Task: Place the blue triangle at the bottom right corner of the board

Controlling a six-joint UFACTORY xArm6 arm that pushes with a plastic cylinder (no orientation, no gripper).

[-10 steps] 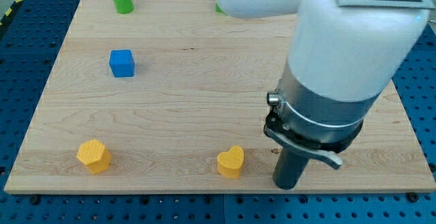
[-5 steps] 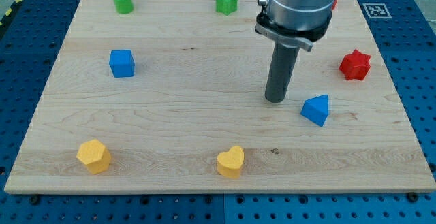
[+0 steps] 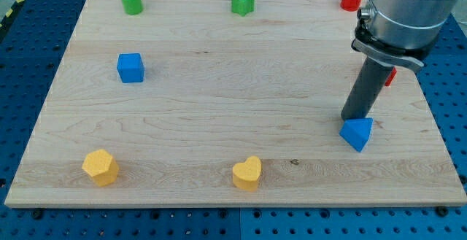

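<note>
Near the right edge of the wooden bench [image 3: 219, 123], my tip [image 3: 354, 117] touches the top side of the blue triangular block [image 3: 357, 133]. No gripper is fitted; state cannot be told.

Bright, even lighting, sharp focus throughout (only faint soft shadows beneath the blocks).

Blue triangle [image 3: 357, 133], flat on the wooden board [image 3: 219, 109], toward the view's lower right.
</note>
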